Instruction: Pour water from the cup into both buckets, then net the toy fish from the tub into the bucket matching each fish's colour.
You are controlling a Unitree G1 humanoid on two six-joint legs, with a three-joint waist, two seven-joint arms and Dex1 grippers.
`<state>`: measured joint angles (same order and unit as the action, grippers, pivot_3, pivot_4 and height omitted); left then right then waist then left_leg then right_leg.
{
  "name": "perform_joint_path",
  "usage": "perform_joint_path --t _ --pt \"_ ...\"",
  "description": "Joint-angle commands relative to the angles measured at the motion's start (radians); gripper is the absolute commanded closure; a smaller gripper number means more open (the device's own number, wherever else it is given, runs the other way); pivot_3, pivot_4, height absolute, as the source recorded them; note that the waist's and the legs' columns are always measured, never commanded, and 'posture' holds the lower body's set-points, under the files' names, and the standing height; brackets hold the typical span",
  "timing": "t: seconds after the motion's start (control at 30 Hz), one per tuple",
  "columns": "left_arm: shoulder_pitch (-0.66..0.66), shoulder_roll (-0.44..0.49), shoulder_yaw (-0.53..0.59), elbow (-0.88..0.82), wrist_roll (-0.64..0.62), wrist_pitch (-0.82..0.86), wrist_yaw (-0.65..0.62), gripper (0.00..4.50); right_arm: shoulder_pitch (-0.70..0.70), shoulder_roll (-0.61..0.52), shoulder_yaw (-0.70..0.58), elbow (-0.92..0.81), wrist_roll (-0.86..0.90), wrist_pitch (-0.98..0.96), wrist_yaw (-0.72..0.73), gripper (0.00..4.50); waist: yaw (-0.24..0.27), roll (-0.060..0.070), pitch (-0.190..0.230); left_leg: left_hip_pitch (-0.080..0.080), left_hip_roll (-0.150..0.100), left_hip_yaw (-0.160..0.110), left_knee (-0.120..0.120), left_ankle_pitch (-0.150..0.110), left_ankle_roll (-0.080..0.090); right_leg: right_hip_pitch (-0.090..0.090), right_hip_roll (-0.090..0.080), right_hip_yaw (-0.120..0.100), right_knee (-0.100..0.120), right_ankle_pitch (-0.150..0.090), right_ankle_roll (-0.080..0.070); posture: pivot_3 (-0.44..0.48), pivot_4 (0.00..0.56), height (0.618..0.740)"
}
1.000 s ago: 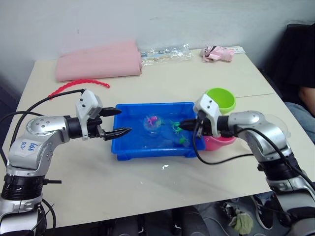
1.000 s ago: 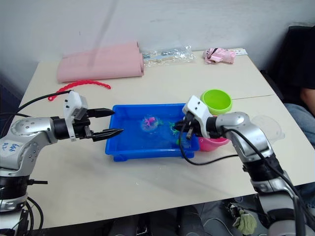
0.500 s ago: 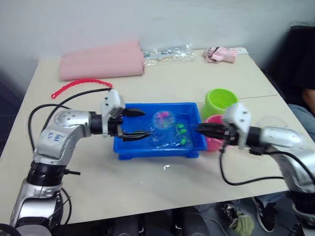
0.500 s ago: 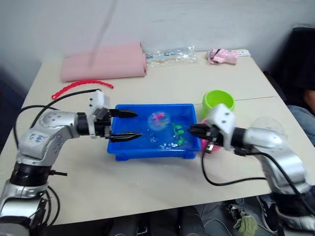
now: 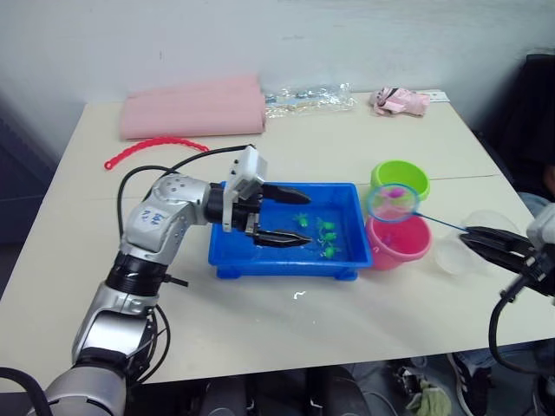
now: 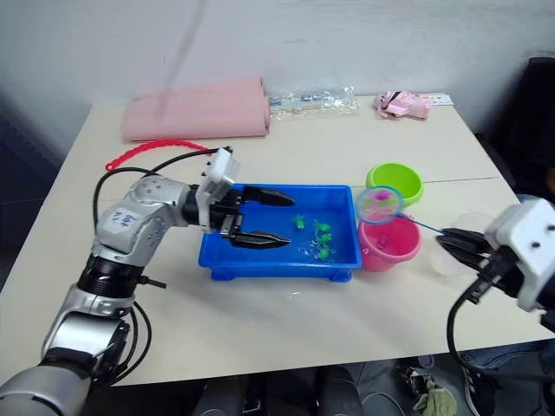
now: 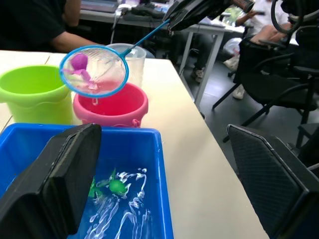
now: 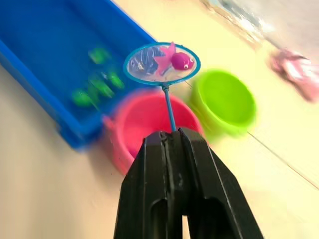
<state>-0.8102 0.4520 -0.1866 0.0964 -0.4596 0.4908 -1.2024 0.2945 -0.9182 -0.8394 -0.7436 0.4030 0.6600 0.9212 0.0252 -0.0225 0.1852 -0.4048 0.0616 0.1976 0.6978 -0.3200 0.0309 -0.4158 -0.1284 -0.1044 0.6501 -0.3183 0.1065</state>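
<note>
My right gripper (image 8: 171,133) is shut on the thin handle of the net (image 5: 392,201). The net's blue ring hangs above the pink bucket (image 5: 399,241) and holds one magenta toy fish (image 8: 174,59). The green bucket (image 5: 399,177) stands just behind the pink one. Several green toy fish (image 5: 325,232) float in the water at the right end of the blue tub (image 5: 227,260). My left gripper (image 5: 299,218) is open, with its fingers spread over the middle of the tub. The clear cup (image 5: 464,250) sits to the right of the pink bucket, under the net handle.
A folded pink cloth (image 5: 192,106), a red beaded chain (image 5: 147,147), a clear wrapper (image 5: 312,95) and a small pink bundle (image 5: 401,100) lie along the table's far side. A black chair (image 7: 279,164) and a seated person (image 7: 50,20) are beyond the table's right edge.
The right gripper has lifted the net with the magenta fish out of the tub and drawn back right, over the pink bucket. The left gripper has moved right over the tub. The camera has shifted.
</note>
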Motion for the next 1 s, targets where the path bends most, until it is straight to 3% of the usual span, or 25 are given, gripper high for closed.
perform_joint_path --t 0.03,0.2,0.3,0.47,0.63,0.77,0.83,0.93,1.0 --pt "-0.040 -0.026 -0.010 0.028 0.021 -0.057 -0.028 0.10 0.105 -0.025 0.005 0.033 -0.257 -0.314 0.009 4.50 -0.002 0.000 0.000 0.000 0.000 0.000 0.000 0.000 0.000 0.000 0.000 0.000 -0.001 0.000 0.000 0.000 0.150 0.738" --pt "-0.077 -0.065 -0.011 0.081 0.036 -0.084 -0.041 0.10 0.188 -0.090 0.074 0.193 -0.628 -0.800 -0.101 4.50 -0.008 0.000 0.000 0.002 0.000 0.001 0.000 0.000 0.000 0.002 0.001 0.000 -0.001 0.000 0.001 0.000 0.150 0.738" --pt "-0.091 -0.075 -0.010 0.108 0.045 -0.099 -0.051 0.10 0.195 -0.176 0.071 0.308 -0.929 -1.125 -0.289 4.50 -0.014 0.000 0.000 0.002 0.001 0.001 0.000 0.000 -0.001 0.002 0.001 0.000 -0.001 0.000 0.001 0.000 0.150 0.738" --pt "-0.096 -0.077 -0.004 0.128 0.055 -0.111 -0.061 0.10 0.155 -0.211 0.077 0.459 -1.037 -1.322 -0.428 4.50 -0.017 0.000 0.000 0.002 0.001 0.000 -0.001 0.001 -0.001 0.002 0.001 0.000 -0.002 0.000 0.002 0.000 0.150 0.738" --pt "-0.091 -0.066 0.009 0.134 0.065 -0.115 -0.055 0.10 0.111 -0.196 0.057 0.510 -0.910 -1.346 -0.418 4.50 -0.025 0.000 0.000 0.002 0.001 0.000 -0.001 0.001 -0.001 0.002 0.001 0.000 -0.002 0.000 0.002 0.000 0.150 0.738" --pt "-0.067 -0.041 0.009 0.118 0.072 -0.106 -0.063 0.10 0.072 -0.191 0.098 0.454 -0.603 -1.213 -0.296 4.50 -0.028 0.000 0.000 0.002 0.001 -0.002 -0.001 0.001 -0.001 0.003 0.001 0.000 -0.002 0.000 0.002 0.000 0.150 0.738" --pt "-0.045 -0.019 0.008 0.115 0.083 -0.107 -0.061 0.10 0.027 -0.218 0.131 0.420 -0.453 -1.115 -0.236 4.50 -0.031 0.000 0.000 0.002 0.002 -0.002 -0.001 0.001 -0.001 0.003 0.002 0.000 -0.002 0.000 0.002 0.000 0.150 0.738" --pt "-0.026 0.000 0.006 0.107 0.087 -0.102 -0.057 0.10 -0.048 -0.241 0.165 0.397 -0.374 -1.031 -0.180 4.50 -0.032 0.000 0.000 0.003 0.003 -0.002 0.000 0.000 -0.001 0.003 0.001 0.000 -0.001 0.000 0.001 0.000 0.150 0.738" --pt "0.017 0.037 -0.015 0.077 0.111 -0.108 -0.072 0.10 -0.170 -0.298 0.290 0.400 -0.327 -1.007 -0.153 4.50 -0.024 0.000 0.000 0.003 0.003 -0.003 0.000 0.001 -0.001 0.003 0.001 0.000 -0.001 0.000 0.001 0.000 0.150 0.738"
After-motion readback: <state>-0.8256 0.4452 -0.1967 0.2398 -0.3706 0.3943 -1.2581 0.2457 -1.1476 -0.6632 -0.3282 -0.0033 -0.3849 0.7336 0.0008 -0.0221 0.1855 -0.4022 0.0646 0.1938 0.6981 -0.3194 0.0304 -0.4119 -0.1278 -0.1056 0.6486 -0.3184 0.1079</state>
